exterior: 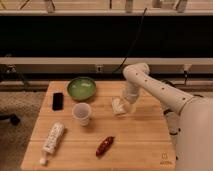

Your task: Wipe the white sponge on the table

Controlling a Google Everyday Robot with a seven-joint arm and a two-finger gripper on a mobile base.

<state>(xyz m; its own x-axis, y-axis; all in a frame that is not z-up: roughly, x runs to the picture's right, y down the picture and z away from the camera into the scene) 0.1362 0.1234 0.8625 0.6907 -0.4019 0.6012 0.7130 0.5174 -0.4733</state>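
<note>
Gripper (pixel 126 104) sits low at white sponge (pixel 118 106), mid wooden surface (pixel 145 145); we can't tell if it's clamped or apart. Sponge lies btwn translucent cup (pixel 82 113) & gripper, nr green bowl (pixel 81 88).

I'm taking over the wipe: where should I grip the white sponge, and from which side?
Probably from straight above, pinching the white sponge across its narrower width: it lies flat on the table as a low block, so only its side faces offer purchase. The gripper is right at it.
</note>
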